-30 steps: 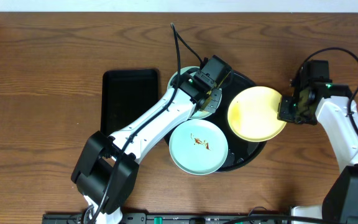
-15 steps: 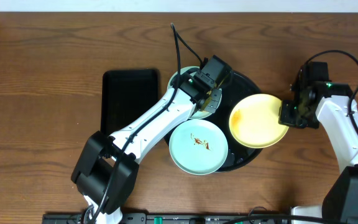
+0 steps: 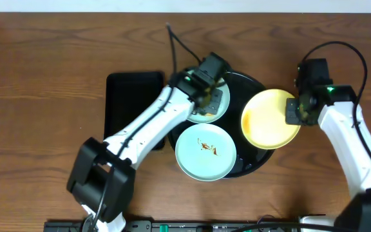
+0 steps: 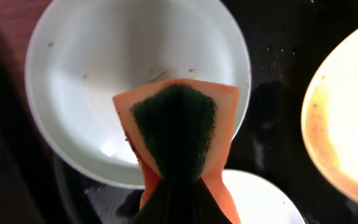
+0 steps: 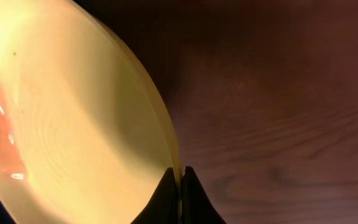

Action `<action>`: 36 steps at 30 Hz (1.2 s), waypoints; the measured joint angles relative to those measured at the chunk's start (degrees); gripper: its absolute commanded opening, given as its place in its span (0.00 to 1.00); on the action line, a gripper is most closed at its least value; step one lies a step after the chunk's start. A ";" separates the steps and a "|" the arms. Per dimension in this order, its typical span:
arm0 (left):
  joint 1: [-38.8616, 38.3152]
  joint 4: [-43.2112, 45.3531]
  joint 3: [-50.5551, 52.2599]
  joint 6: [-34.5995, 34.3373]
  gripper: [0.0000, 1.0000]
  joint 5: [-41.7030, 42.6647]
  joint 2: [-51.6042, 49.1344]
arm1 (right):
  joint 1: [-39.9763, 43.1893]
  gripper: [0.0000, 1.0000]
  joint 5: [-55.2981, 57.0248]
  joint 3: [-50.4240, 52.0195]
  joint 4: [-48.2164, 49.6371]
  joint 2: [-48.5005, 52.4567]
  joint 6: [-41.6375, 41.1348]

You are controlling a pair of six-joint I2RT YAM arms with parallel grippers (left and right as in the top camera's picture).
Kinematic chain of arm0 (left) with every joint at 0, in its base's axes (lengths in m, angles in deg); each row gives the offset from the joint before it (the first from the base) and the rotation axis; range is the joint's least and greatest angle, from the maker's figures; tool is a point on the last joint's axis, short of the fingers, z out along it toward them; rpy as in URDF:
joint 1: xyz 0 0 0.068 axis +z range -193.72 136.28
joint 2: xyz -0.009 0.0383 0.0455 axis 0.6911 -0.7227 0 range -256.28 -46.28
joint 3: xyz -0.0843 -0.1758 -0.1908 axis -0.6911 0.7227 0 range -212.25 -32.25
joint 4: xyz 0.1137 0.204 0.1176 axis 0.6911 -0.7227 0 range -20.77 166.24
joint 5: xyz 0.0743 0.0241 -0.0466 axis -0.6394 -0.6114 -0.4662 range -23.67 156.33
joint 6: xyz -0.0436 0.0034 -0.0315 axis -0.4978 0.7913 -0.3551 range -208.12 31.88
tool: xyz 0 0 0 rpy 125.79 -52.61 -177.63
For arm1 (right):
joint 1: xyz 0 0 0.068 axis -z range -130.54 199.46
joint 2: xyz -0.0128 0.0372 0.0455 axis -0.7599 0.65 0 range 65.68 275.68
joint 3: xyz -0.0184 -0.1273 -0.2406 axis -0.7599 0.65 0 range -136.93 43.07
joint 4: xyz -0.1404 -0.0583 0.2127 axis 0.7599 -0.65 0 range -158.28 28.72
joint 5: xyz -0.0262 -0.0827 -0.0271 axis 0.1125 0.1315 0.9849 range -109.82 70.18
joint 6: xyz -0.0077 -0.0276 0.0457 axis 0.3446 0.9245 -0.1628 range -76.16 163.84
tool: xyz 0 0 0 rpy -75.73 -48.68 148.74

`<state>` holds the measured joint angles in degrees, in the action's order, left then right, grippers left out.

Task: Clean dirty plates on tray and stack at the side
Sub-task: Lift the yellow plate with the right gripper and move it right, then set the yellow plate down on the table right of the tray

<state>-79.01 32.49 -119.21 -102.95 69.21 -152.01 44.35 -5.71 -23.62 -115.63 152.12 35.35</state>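
The round black tray (image 3: 250, 84) holds two plates. My left gripper (image 3: 206, 78) is shut on an orange and green sponge (image 4: 176, 134) and holds it over the back mint-blue plate (image 3: 212, 111), which also shows in the left wrist view (image 4: 86, 81). The front mint-blue plate (image 3: 205, 153) carries a brown sauce smear. My right gripper (image 3: 293, 111) is shut on the right rim of the pale yellow plate (image 3: 269, 119), which is tilted over the tray's right side. In the right wrist view the fingers (image 5: 180, 177) pinch that plate's edge (image 5: 73, 112).
A smaller rectangular black tray (image 3: 133, 103) lies left of the round tray, partly under my left arm. The wooden table (image 3: 37, 96) extends to the left and right of the trays. A black cable rises behind my left gripper.
My left gripper has moved up and left with the sponge, uncovering more of the back plate. My right gripper has shifted up with the yellow plate, which now looks rounder.
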 measured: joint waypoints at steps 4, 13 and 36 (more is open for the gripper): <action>4.96 -2.67 0.00 0.00 0.07 4.42 1.42 | -3.89 0.01 5.99 -0.15 3.69 -4.22 1.03; 13.07 -5.75 0.00 -0.02 0.07 9.09 1.55 | -16.00 0.01 25.16 -0.72 11.69 -6.56 8.11; 17.94 -5.77 0.00 -0.02 0.08 16.74 1.55 | -27.96 0.01 46.14 -0.74 20.70 -6.56 20.70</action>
<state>-61.06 26.72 -119.21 -102.97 85.95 -150.46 16.40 40.43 -24.37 -94.93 145.56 56.05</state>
